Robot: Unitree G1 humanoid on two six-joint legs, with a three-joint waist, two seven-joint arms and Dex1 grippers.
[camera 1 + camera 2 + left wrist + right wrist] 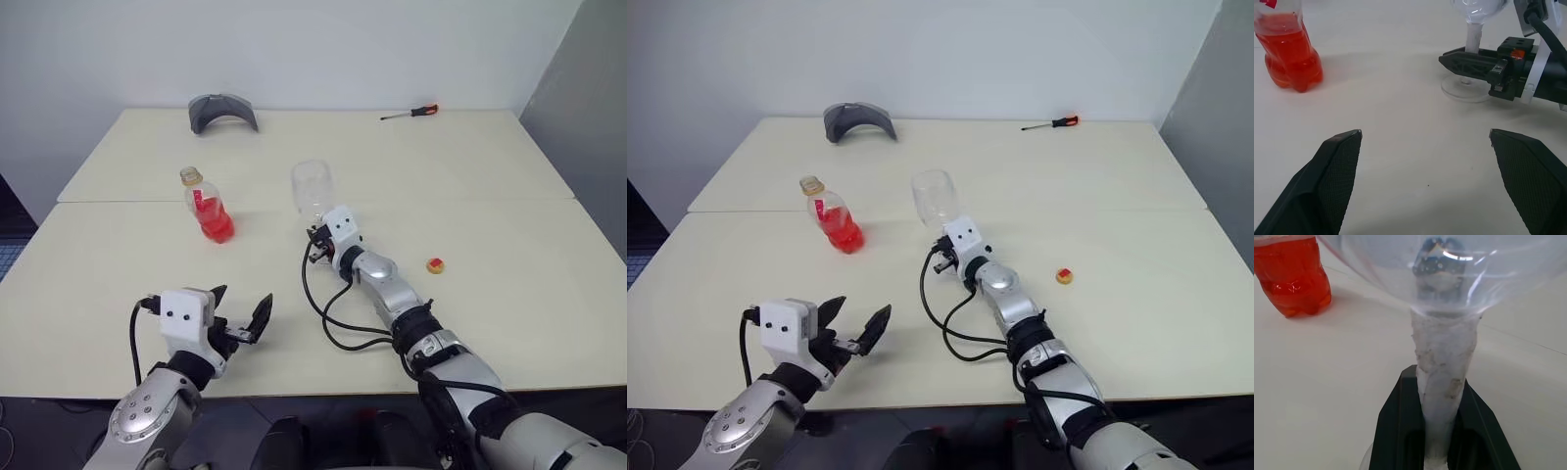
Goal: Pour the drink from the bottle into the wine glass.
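The bottle [206, 204] stands uncapped on the table, left of centre, with the red drink [217, 226] filling its lower half. To its right is the empty wine glass [312, 186], upright. My right gripper [1441, 379] is shut on the stem [1472, 39] of the glass, just above the round foot [1462, 91], which looks to rest on the tabletop. My left gripper [243, 300] is open and holds nothing. It hovers near the table's front edge, nearer me than the bottle and well apart from it. The yellow-and-red cap [435, 265] lies to the right of my right arm.
A grey curved object [223, 111] sits at the back left and a red-handled screwdriver [415, 113] at the back right. A seam [490, 200] runs across the cream table [118, 255]. Black cables [328, 318] loop beside my right forearm.
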